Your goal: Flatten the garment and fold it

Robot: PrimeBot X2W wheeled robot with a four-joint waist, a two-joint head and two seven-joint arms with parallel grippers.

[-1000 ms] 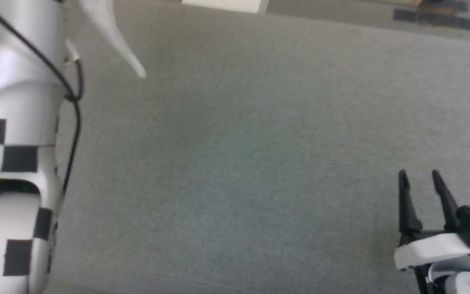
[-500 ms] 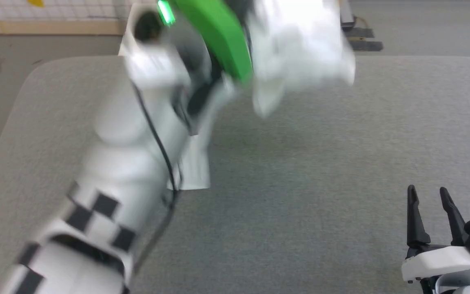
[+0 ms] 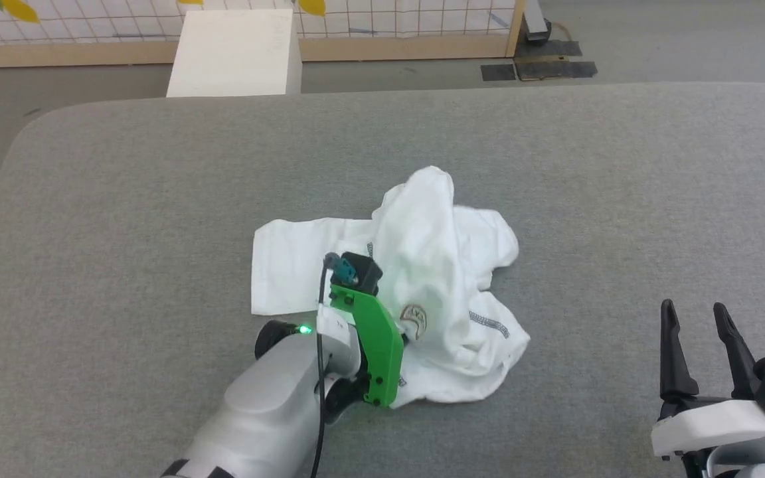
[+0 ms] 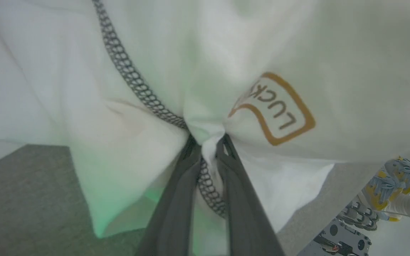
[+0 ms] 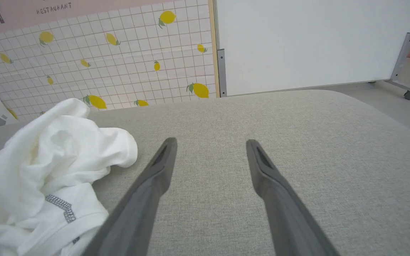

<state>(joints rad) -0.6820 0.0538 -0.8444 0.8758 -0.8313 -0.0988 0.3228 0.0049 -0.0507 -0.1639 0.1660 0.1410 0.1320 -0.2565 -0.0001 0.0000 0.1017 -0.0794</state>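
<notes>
The garment, a white shirt with dark zigzag stitching and a tan-bordered "LUCKY" patch, lies crumpled in a heap at the middle of the grey table. My left gripper, on its green mount, reaches into the heap's near side. In the left wrist view my left gripper is shut on a pinch of the garment beside the patch. My right gripper rests open at the table's lower right, apart from the cloth. In its wrist view the right gripper is open over bare table, with the garment to its left.
A white box stands on the floor beyond the table's far edge, before a lemon-patterned tiled wall. A white board on wheels stands behind the table. A person's foot shows beside the table in the left wrist view.
The head camera has swung onto the table. My left arm has come down from a raised pose, and the garment it held aloft now lies bunched on the table. My right gripper stays open.
</notes>
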